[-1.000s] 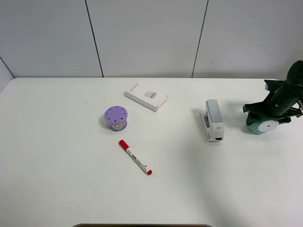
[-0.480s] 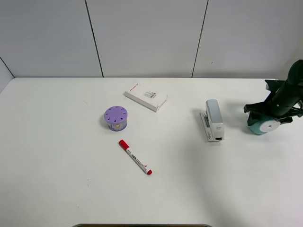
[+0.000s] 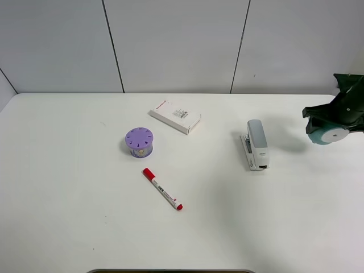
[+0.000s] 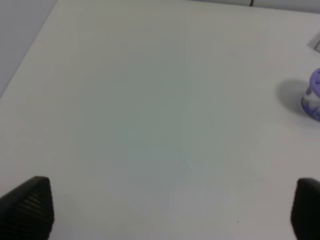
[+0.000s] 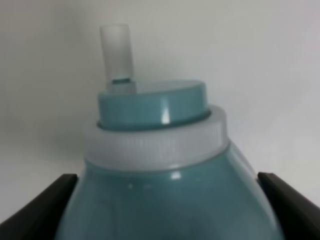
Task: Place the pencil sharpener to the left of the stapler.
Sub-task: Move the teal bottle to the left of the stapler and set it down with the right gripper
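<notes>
Sharpener [image 3: 329, 135] sits pinched across its wide belly in my right claw [image 5: 167, 200]. Plastic shell looks light, stiff and smooth, so it may slip or turn.

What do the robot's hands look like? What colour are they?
On the left gripper, the fingers are black blocks with fine ribbing. On the right gripper, the fingers are smooth black wedges. The right arm looks dark greenish-black.

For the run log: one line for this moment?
phase: transport | right end effector: shut on pencil sharpener, held aloft right of stapler | left end effector: open, empty
</notes>
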### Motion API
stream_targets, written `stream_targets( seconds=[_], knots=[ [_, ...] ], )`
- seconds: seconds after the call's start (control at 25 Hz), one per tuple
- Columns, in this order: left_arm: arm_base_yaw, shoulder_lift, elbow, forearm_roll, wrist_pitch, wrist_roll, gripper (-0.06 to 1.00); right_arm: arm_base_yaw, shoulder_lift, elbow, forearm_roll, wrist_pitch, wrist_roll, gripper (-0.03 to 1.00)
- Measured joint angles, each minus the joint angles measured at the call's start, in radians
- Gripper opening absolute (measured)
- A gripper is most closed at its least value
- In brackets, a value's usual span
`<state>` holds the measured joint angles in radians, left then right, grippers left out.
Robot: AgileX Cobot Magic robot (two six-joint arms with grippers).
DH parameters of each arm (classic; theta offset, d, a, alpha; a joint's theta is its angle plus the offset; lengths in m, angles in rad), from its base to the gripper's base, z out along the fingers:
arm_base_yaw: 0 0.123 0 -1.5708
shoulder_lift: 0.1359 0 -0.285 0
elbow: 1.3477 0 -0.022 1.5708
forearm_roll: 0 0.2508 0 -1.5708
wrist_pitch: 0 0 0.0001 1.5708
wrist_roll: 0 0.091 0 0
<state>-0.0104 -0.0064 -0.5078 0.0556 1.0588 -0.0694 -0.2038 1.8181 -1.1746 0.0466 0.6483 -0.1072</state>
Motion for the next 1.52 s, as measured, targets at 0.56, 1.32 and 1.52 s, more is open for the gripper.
stream_targets(
  seconds=[0.56,1.32,1.52],
  knots=[
    [0.000,0.000,0.000,0.000,0.000,0.000,0.95,0.144,-0.149,0.000,0.023,0.062,0.074,0.68],
    [0.000,0.000,0.000,0.000,0.000,0.000,0.95,0.436,-0.160,-0.154,0.047,0.050,0.332,0.68],
    [0.000,0.000,0.000,0.000,0.000,0.000,0.95,0.482,-0.136,-0.157,0.054,0.051,0.357,0.68]
  ],
)
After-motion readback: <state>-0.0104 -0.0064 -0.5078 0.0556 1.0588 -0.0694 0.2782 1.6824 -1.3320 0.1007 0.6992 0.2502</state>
